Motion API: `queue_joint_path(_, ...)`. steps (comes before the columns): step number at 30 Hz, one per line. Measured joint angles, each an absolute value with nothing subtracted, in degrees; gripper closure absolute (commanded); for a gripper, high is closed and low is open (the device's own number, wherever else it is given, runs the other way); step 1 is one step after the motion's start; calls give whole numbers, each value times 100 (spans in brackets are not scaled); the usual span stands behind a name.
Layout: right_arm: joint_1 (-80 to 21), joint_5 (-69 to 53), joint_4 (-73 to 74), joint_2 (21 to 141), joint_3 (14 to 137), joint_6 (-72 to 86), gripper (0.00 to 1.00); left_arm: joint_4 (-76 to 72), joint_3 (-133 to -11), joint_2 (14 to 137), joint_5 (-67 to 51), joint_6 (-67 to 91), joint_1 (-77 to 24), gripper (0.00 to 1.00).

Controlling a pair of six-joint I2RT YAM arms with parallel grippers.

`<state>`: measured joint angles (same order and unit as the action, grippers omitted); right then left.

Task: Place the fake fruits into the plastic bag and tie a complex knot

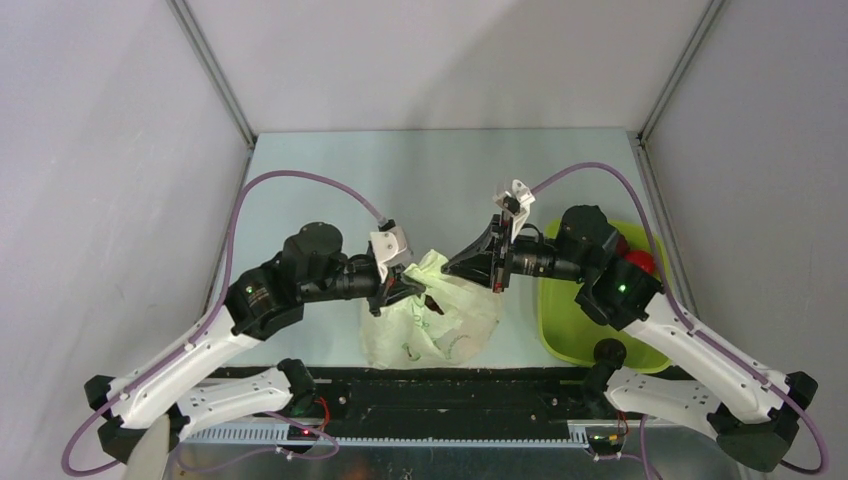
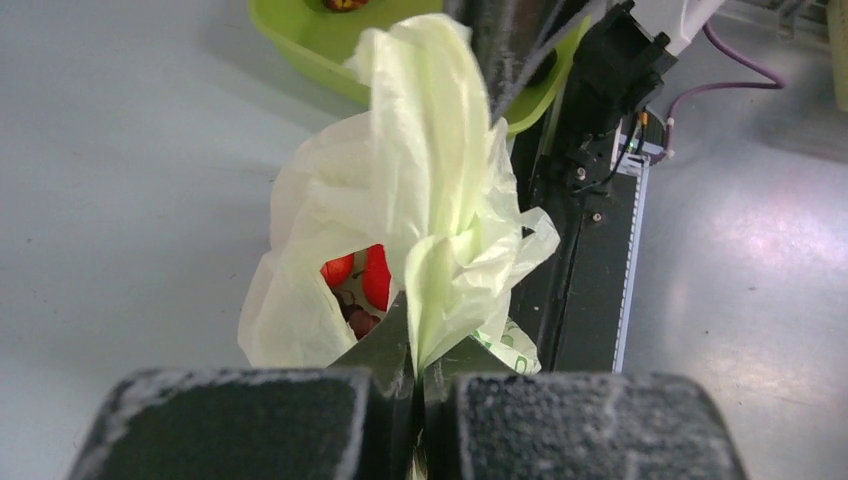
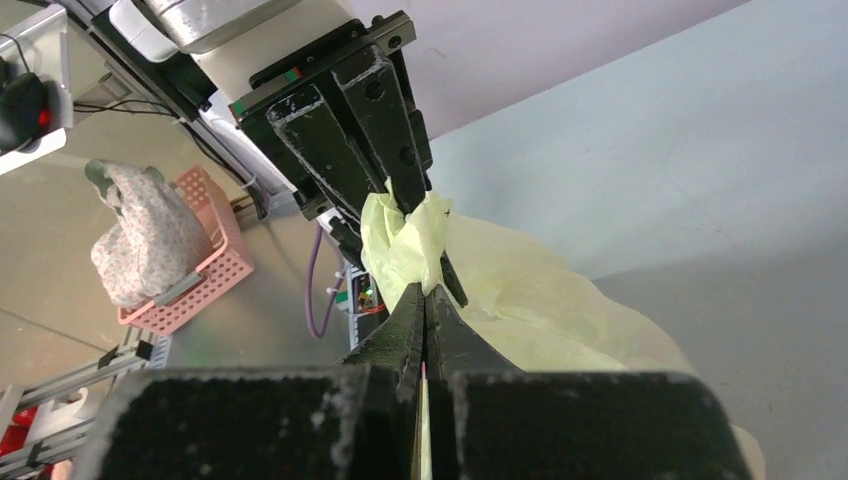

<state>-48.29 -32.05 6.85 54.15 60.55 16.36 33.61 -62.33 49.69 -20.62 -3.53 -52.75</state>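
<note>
The plastic bag (image 1: 450, 325) lies on the table between the arms, its pale film bunched upward. My left gripper (image 1: 410, 290) is shut on a fold of the bag's top film (image 2: 440, 200). Through the bag's opening I see red fruits (image 2: 375, 275) and a dark grape cluster (image 2: 358, 318) inside. My right gripper (image 1: 452, 268) is shut on the same bunched film (image 3: 405, 240), its tips (image 3: 427, 292) just opposite the left gripper (image 3: 400, 195). Another red fruit (image 1: 640, 262) lies in the tray. No knot is in view.
A lime-green tray (image 1: 560, 340) stands right of the bag, under my right arm; it also shows in the left wrist view (image 2: 300, 35). A black rail (image 1: 440, 390) runs along the near edge. A pink basket (image 3: 205, 250) sits off the table.
</note>
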Motion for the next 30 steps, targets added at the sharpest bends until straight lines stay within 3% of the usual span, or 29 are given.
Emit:
queue_joint_path(5,-5271,-2816,814,5280,6038,1459,100,3129,-6066,4888,-1900,-141,-5271,100)
queue_joint_path(14,-6792,-967,285,4928,4947,1122,100,2941,-5498,4696,-1793,554,-5146,100)
queue_joint_path(24,-7931,1096,-683,5640,4410,849,100,2965,-5120,4595,-1859,1061,-4928,100)
queue_joint_path(30,-8145,1890,-993,6042,4340,659,100,3264,-5120,4595,-1892,1107,-4840,92)
